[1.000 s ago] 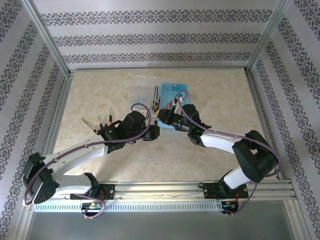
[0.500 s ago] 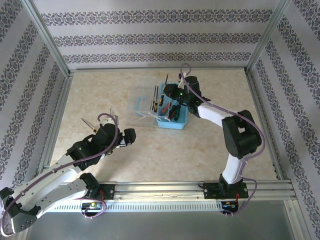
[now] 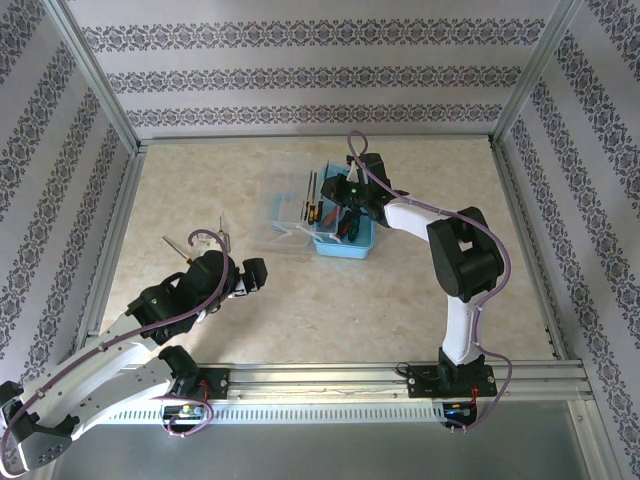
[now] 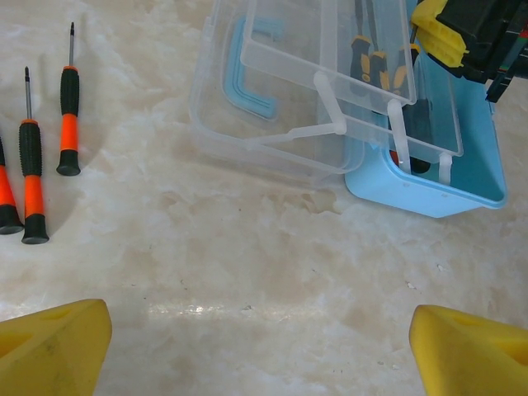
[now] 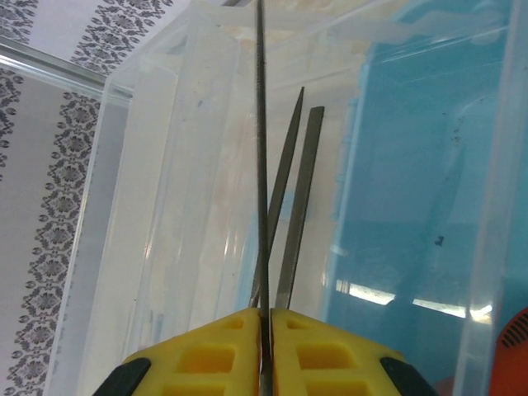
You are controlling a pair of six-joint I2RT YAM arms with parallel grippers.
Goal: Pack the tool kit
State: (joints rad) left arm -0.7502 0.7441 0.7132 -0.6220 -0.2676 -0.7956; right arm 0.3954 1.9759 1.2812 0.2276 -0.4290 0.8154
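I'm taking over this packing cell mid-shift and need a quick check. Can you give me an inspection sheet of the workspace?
Surface: marbled beige table, bare around the case.
Job's things: blue case open, clear lid swung beside it, some tools already inside; orange-and-black screwdrivers lie loose on the table to its left.
Clutter: nothing seen.
Grippers: left tool open, empty, above the table short of the case; right tool shut on a thin file over the case.
Cables: purple cables loop along both arms, snagging nothing.
Surroundings: patterned walls, aluminium frame.
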